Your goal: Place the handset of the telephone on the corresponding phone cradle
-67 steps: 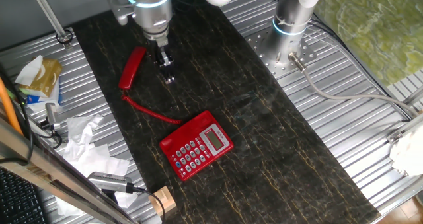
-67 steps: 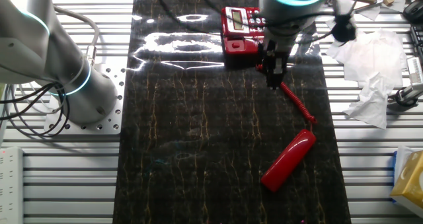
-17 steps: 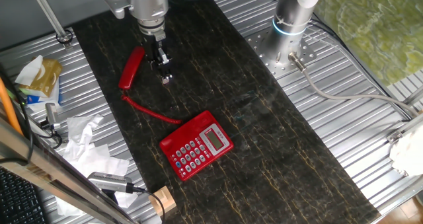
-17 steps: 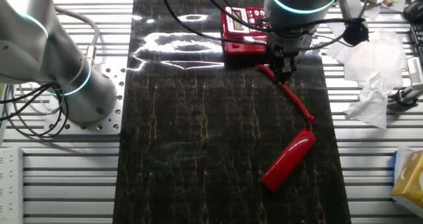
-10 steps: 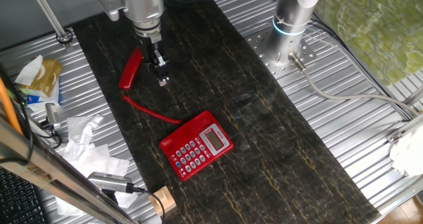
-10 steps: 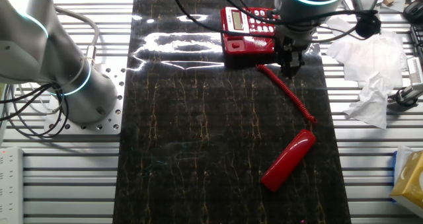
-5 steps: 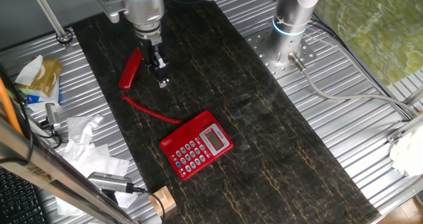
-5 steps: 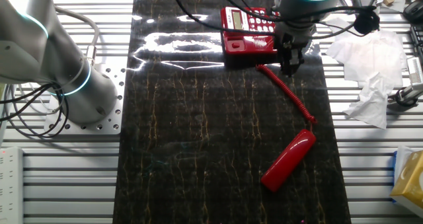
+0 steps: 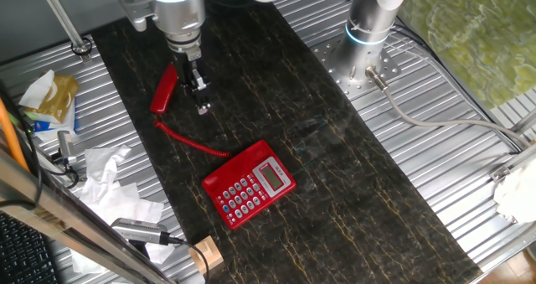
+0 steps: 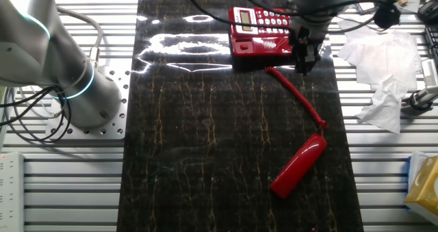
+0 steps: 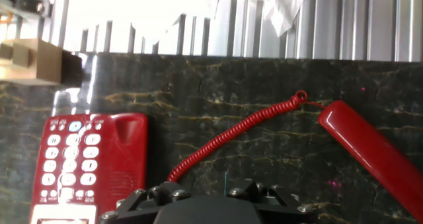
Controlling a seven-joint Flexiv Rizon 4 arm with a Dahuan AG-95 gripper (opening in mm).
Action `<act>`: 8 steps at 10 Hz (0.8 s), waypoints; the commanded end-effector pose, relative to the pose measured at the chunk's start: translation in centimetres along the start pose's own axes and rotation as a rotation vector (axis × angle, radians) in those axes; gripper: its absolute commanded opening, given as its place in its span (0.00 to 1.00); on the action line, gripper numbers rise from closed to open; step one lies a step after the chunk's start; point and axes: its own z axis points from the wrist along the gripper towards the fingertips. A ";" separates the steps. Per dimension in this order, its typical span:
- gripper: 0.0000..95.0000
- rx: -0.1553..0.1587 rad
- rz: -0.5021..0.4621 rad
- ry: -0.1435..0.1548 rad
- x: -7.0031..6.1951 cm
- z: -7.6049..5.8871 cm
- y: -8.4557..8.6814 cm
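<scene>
The red handset [image 9: 165,87] lies on the dark mat at the back left, off the telephone; it also shows in the other fixed view [image 10: 299,165] and at the right of the hand view [image 11: 373,154]. Its coiled cord [image 9: 191,140] runs to the red telephone [image 9: 249,183], whose keypad and display face up. The phone cradle [image 11: 129,159] beside the keypad holds nothing. My gripper [image 9: 202,109] hovers just right of the handset, above the mat, not touching it. Its fingers are partly open and hold nothing. In the other fixed view the gripper [image 10: 303,69] is beside the telephone [image 10: 259,32], over the cord [image 10: 298,95].
Crumpled white paper [image 9: 109,179] and a pack of tissues lie on the ribbed metal table left of the mat. A small wooden block [image 9: 205,255] sits at the mat's front corner. A second arm's base [image 9: 368,33] stands at the back right.
My gripper has shifted a little sideways toward the handset's side of the mat, away from the phone's display. The handset, cord and telephone have not moved.
</scene>
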 end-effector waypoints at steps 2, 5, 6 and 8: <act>0.60 0.034 0.002 -0.003 0.2 -0.1 -0.1; 0.60 0.172 -0.091 -0.001 0.1 0.2 -0.4; 0.60 0.176 -0.107 -0.002 0.1 0.5 -0.7; 0.60 0.146 -0.099 0.008 -0.2 1.1 -1.8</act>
